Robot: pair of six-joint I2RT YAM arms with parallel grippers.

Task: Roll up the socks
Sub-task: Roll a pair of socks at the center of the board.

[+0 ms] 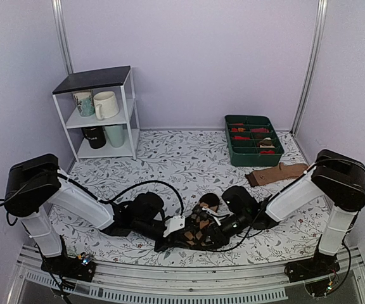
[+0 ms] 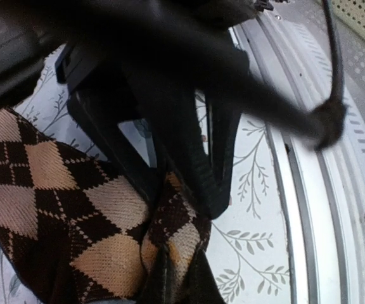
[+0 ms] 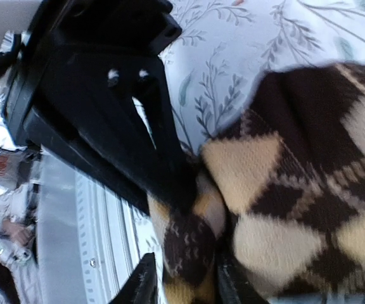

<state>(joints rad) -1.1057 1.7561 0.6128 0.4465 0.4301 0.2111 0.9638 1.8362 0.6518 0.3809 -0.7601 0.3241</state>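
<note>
- socks (image 1: 199, 223): dark brown knit with a tan-orange argyle pattern, mostly flat with a fold raised at the near end, at the middle of the surface (image 1: 189, 158), close to its near edge, between the two sets of fingers
- left gripper (image 2: 181, 282): reaches in from the left, fingers closed tight on a fold of the socks; fabric is pinched between the tips in the left wrist view
- right gripper (image 3: 184, 285): comes in from the right, tip to tip with the left one; a fold of the socks sits between its fingers and touches both. Can't tell whether it is clamped or slack
- both sets of fingers meet over the same bunched end, on the side toward the near edge
- tan sock (image 1: 277, 173) with a dark cuff: flat near the right edge, apart from the argyle pair
- green divided tray (image 1: 233, 155): far right corner, small red bundles (image 1: 241, 137) in its compartments
- white shelf rack (image 1: 129, 95): far left corner, mugs (image 1: 105, 104) on two levels
</note>
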